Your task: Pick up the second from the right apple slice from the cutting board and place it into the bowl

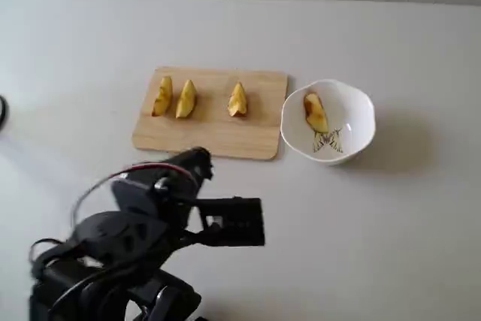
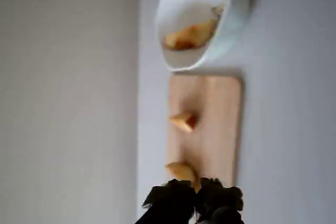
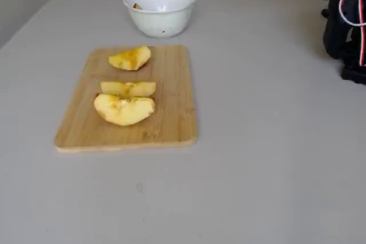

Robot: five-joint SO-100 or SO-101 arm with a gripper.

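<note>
The apple slice (image 1: pixel 316 113), yellow with a reddish-brown skin patch, lies inside the white bowl (image 1: pixel 361 103), to the right of the cutting board (image 1: pixel 210 129) in a fixed view. The wrist view shows the slice (image 2: pixel 189 35) in the bowl (image 2: pixel 236 14) beyond the board (image 2: pixel 220 114). In another fixed view the bowl (image 3: pixel 160 21) stands behind the board (image 3: pixel 171 101). My gripper (image 1: pixel 252 222) is drawn back near the arm's base, in front of the board, away from the bowl. Its black fingers (image 2: pixel 173 203) look closed together and hold nothing.
Three other yellow wedges stay on the board: two close together at the left (image 1: pixel 162 96) (image 1: pixel 186 99) and one further right (image 1: pixel 237 100). The arm's dark body with a red cable (image 1: pixel 120 238) fills the lower left; it also shows at the right edge (image 3: pixel 349 21).
</note>
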